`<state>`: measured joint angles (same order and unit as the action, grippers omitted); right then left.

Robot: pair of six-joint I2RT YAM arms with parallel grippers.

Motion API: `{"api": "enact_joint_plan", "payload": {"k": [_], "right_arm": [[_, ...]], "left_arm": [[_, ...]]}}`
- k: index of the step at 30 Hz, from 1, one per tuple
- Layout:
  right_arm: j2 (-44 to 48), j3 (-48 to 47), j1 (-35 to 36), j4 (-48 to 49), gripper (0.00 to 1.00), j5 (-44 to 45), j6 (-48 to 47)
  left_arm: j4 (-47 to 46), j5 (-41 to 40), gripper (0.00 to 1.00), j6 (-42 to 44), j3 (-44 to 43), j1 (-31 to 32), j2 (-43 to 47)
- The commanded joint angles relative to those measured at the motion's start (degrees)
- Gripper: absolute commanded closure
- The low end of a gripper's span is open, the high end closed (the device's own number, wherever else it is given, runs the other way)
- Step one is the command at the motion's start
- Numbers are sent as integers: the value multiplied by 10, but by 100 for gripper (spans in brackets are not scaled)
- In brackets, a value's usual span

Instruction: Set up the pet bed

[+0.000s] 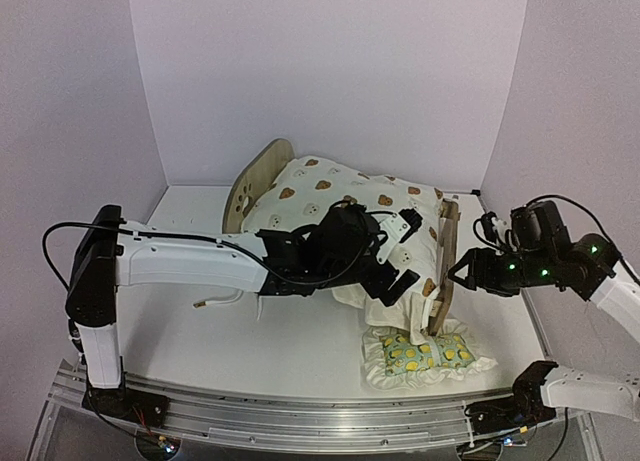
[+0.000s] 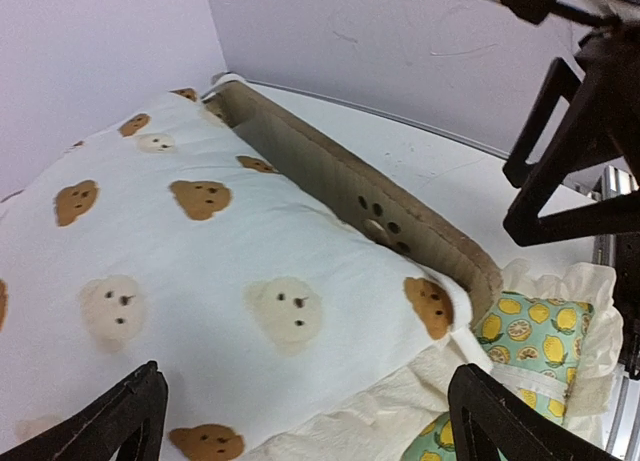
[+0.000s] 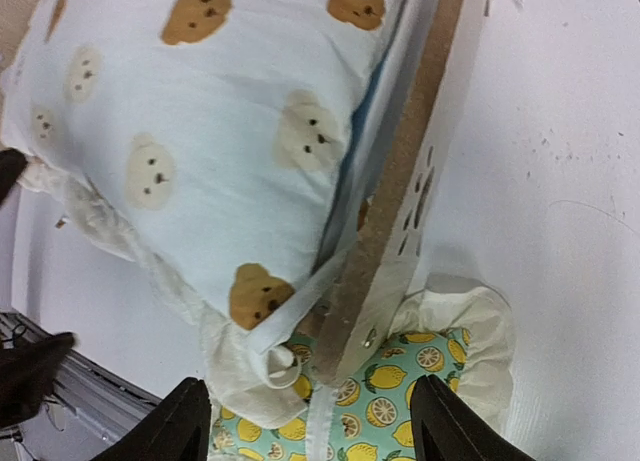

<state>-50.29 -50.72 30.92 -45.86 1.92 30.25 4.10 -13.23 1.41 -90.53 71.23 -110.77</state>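
The pet bed is a light-wood frame with a rounded headboard (image 1: 255, 186) at the back left and an end board (image 1: 443, 266) on the right. The cream bear-print cushion (image 1: 335, 206) lies on it and hides the base. The cushion's near corner spills over the bed's front edge. My left gripper (image 1: 395, 281) is open just above that corner (image 2: 300, 311). Its fingers (image 2: 520, 421) touch nothing. My right gripper (image 1: 462, 273) is open beside the end board (image 3: 400, 221), which has paw-print holes. The end board also shows in the left wrist view (image 2: 380, 216).
The green lemon-print ruffled pillow (image 1: 425, 353) lies on the table at the end board's foot, partly under it (image 3: 400, 381). A cushion tie (image 3: 290, 321) hangs over it. White walls enclose the table on three sides. A metal rail (image 1: 300, 411) runs along the near edge.
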Motion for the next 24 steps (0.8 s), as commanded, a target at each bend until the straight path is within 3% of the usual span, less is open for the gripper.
{"api": "enact_joint_plan", "payload": {"k": [1, 8, 17, 19, 20, 21, 24], "right_arm": [[-47, 4, 2, -6, 32, 57, 25], [-103, 10, 3, 16, 34, 69, 29], [-130, 19, 3, 35, 48, 62, 28], [-139, 20, 3, 40, 53, 58, 28], [-144, 21, 3, 43, 58, 57, 26], [-149, 20, 3, 46, 64, 56, 25], [-165, 15, 3, 56, 77, 54, 21]], "left_arm": [[61, -112, 0, -9, 4, -43, 78], [117, -204, 0, -24, 51, -192, 143], [133, -143, 5, -67, 62, -375, 127], [142, -112, 17, -73, 51, -402, 106], [145, -92, 28, -76, 48, -411, 97], [144, -77, 46, -79, 48, -417, 92], [131, -56, 86, -84, 60, -421, 91]]}}
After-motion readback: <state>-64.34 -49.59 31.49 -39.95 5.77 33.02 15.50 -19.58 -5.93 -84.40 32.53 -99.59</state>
